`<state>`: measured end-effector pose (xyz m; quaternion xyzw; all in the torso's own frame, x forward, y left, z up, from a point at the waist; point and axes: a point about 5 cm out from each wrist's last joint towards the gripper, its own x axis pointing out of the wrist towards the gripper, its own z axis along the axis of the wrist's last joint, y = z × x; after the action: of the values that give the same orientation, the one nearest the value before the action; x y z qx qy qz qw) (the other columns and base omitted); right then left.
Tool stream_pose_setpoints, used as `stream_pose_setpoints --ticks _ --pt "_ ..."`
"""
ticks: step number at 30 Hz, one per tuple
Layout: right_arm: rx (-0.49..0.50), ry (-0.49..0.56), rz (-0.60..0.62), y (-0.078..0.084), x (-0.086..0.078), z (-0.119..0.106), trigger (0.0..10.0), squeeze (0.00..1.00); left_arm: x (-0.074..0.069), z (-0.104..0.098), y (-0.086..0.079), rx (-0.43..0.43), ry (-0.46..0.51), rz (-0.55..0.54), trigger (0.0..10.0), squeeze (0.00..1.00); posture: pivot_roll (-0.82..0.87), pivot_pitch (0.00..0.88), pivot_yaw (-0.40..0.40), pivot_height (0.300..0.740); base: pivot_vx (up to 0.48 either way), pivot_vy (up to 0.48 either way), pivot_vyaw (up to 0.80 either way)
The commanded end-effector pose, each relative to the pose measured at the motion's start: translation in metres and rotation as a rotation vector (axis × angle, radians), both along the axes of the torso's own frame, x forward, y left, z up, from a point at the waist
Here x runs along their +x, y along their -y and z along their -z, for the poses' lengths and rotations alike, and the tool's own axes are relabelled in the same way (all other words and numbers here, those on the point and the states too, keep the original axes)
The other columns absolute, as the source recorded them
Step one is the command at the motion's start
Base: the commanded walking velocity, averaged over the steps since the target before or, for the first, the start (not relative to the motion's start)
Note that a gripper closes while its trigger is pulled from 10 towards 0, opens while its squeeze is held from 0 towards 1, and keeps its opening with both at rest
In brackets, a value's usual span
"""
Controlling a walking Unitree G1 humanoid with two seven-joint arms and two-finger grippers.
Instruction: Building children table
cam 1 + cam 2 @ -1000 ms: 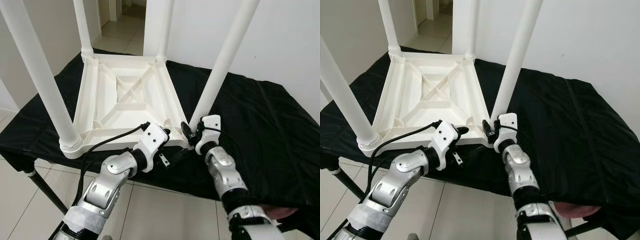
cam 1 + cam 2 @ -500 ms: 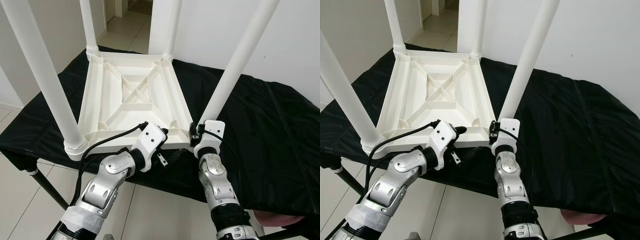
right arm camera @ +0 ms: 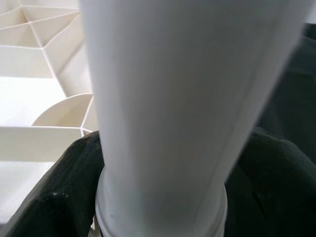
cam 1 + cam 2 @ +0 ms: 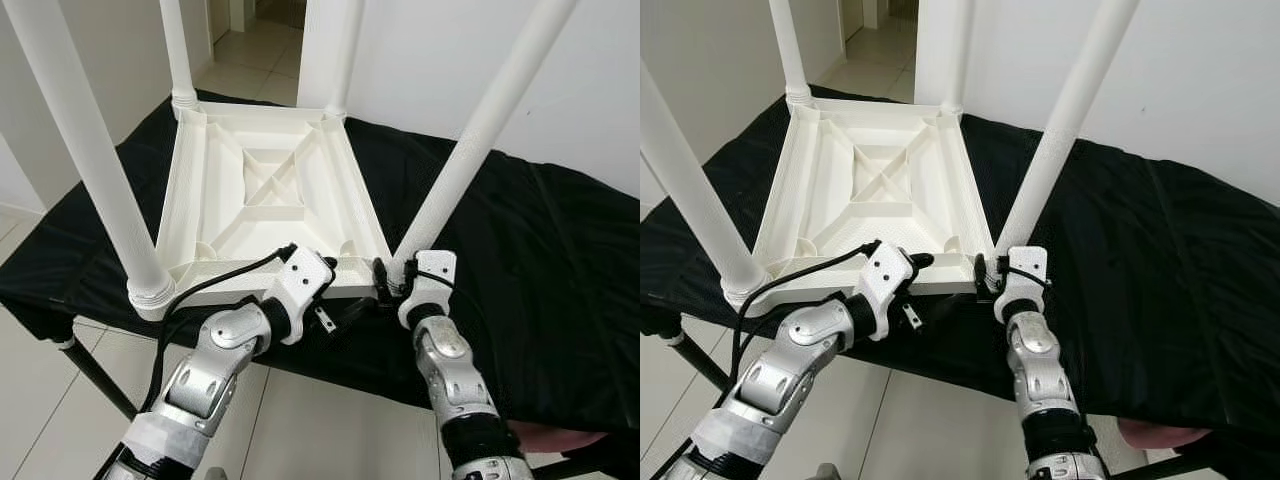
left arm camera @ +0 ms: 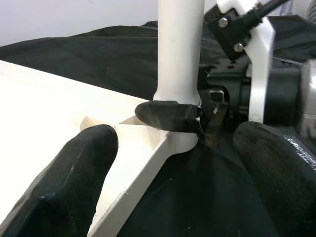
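Observation:
A white plastic children's table [image 4: 265, 190] lies upside down on a black-covered work table [image 4: 540, 260], its legs pointing up. At the near right corner my right gripper [image 4: 385, 281] is shut around the base of the near right leg [image 4: 470, 140]. In the right wrist view that leg [image 3: 177, 98] runs between the two fingers [image 3: 54, 197], which press on both its sides. My left gripper [image 4: 338, 288] is open at the tabletop's near edge, just left of that corner. One of its fingers [image 5: 74, 182] lies over the rim and the other hangs below it.
The near left leg [image 4: 95, 160] stands close to my left arm, and two more legs rise at the back. The black cloth [image 4: 1180, 260] hangs over the front edge. A metal stand leg [image 4: 95, 375] and tiled floor lie below, with a white wall behind.
My right forearm has swung left and then back right while its gripper stayed on the leg's base. The left gripper has held its place. The view has shifted slightly.

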<state>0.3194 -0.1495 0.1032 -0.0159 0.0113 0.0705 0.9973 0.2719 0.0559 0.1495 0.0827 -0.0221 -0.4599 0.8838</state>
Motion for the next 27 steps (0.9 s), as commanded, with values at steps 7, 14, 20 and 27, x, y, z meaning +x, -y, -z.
stream_pose_setpoints --ticks 7,14,20,27 --pt "-0.144 -0.049 -0.319 0.017 0.014 0.005 10.0 0.00 0.002 0.000 0.002 0.005 0.001 0.003 10.0 0.00 -0.01 0.000 -0.085 0.740 0.000 0.000 0.00" --pt "-0.175 -0.037 -0.437 0.008 0.021 -0.001 10.0 0.00 0.003 -0.001 0.001 0.005 0.004 0.001 10.0 0.00 0.00 0.000 -0.083 0.740 0.000 0.000 0.00" --pt "-0.165 -0.066 -0.574 -0.004 0.025 -0.001 6.0 0.00 0.003 -0.002 -0.001 0.012 0.010 -0.014 10.0 0.00 0.02 0.000 -0.086 0.740 0.000 0.000 0.00" --pt "-0.144 -0.106 -0.641 -0.006 0.024 0.007 0.0 0.00 0.003 -0.002 -0.002 0.013 0.013 -0.023 10.0 0.00 0.03 0.000 -0.089 0.740 0.000 0.000 0.00"
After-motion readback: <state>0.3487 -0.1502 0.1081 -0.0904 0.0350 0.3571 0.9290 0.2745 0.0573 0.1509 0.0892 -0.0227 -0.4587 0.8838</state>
